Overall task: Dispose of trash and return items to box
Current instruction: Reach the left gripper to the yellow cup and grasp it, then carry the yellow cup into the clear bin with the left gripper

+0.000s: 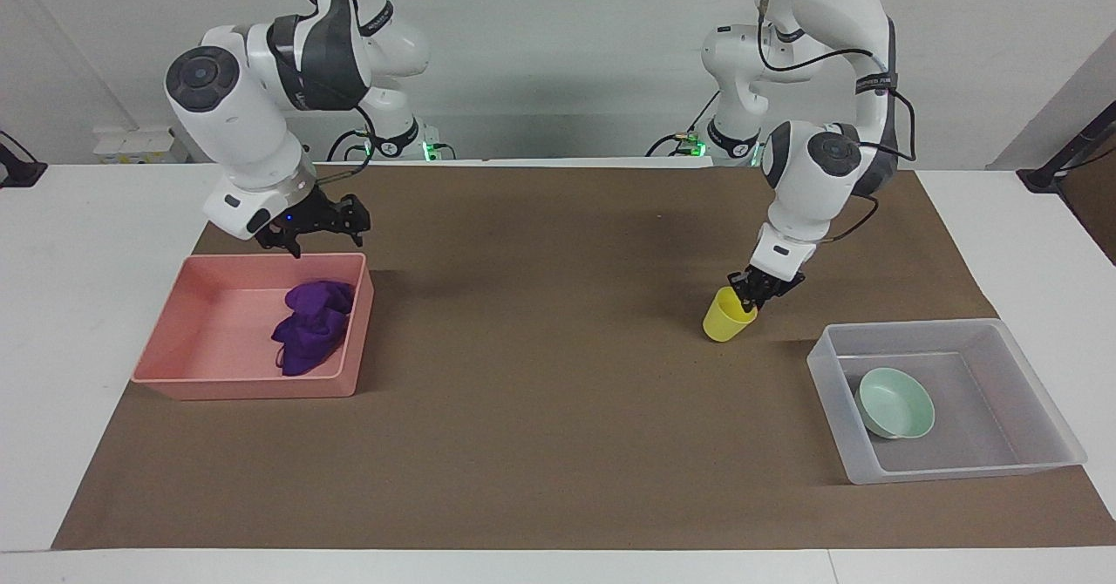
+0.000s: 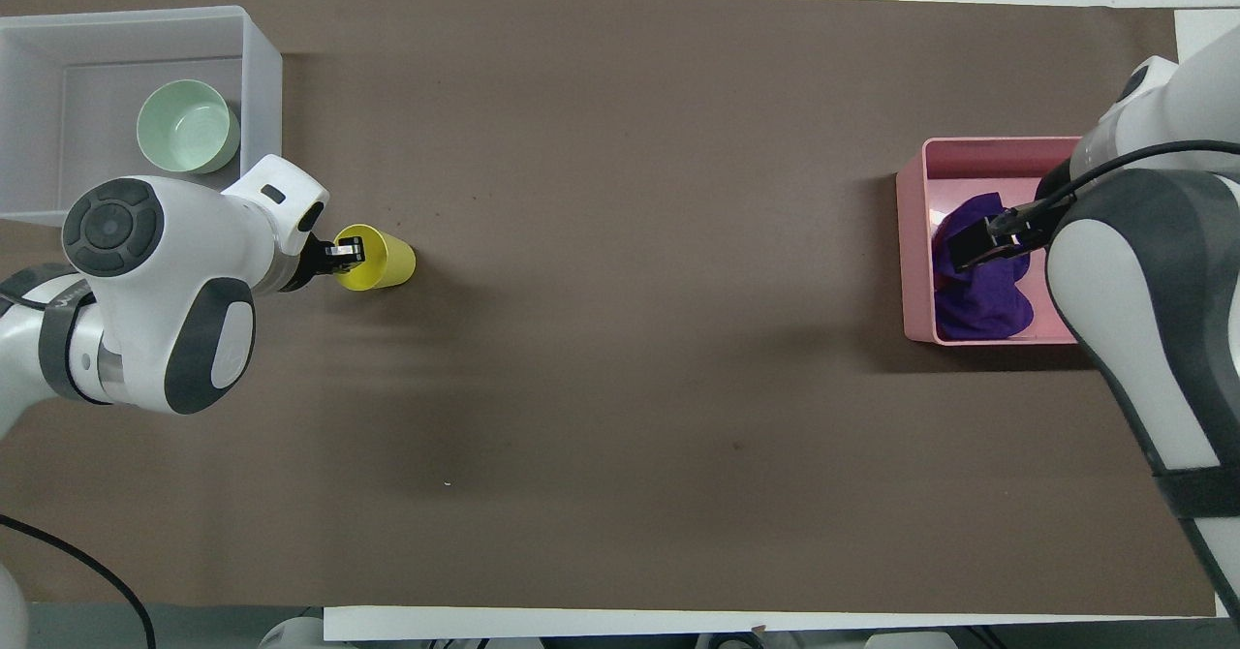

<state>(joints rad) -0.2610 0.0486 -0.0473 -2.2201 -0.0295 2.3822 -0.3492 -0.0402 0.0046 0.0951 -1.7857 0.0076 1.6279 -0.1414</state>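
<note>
The purple cloth wad [image 1: 309, 327] lies in the pink bin [image 1: 244, 388], at the wall toward the table's middle. My right gripper [image 1: 323, 234] is open and empty, up above the inside of the bin; in the overhead view my right gripper [image 2: 988, 237] covers part of the cloth [image 2: 978, 295]. My left gripper [image 1: 750, 296] is shut on the rim of the yellow cup [image 1: 724, 318], which tilts on the brown mat; the cup also shows in the overhead view [image 2: 380, 260]. The mint bowl [image 1: 896, 403] lies in the translucent box [image 1: 950, 471].
The pink bin [image 2: 911, 242] stands at the right arm's end of the brown mat, the translucent box [image 2: 262, 97] at the left arm's end, farther from the robots than the cup. The bowl [image 2: 187, 126] sits at the box's side toward the cup.
</note>
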